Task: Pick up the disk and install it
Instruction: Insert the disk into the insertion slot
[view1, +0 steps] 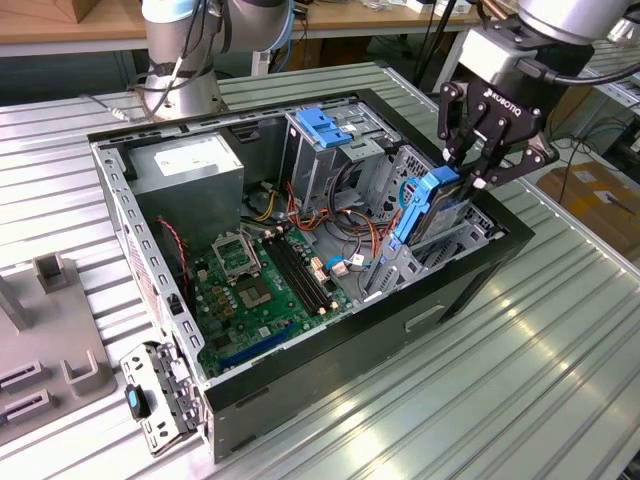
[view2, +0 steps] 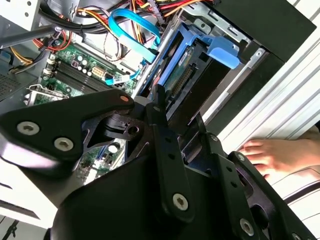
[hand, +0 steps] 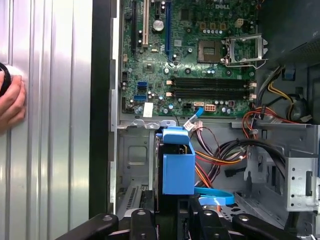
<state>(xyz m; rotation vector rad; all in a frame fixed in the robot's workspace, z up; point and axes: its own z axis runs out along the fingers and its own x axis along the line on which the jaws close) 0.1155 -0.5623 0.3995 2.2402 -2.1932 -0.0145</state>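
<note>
The disk (view1: 430, 205), a drive in bright blue carrier rails, stands tilted on edge in the metal drive bay at the front corner of the open computer case (view1: 480, 270), on the exterior view's right. My black gripper (view1: 468, 172) comes down on its upper end, with one finger on each flat side, shut on it. In both wrist views the blue carrier (hand: 177, 165) (view2: 187, 60) runs out from between the fingers (hand: 145, 220) toward the bay. The lower part of the disk is hidden inside the bay.
The case holds a green motherboard (view1: 260, 290), a grey power supply (view1: 190, 165), a cage with a bare blue latch (view1: 325, 125) and loose orange and blue cables (hand: 220, 155). A person's hand (hand: 10, 102) rests on the ribbed table beside the case. A grey fixture (view1: 50, 330) lies at the exterior view's left.
</note>
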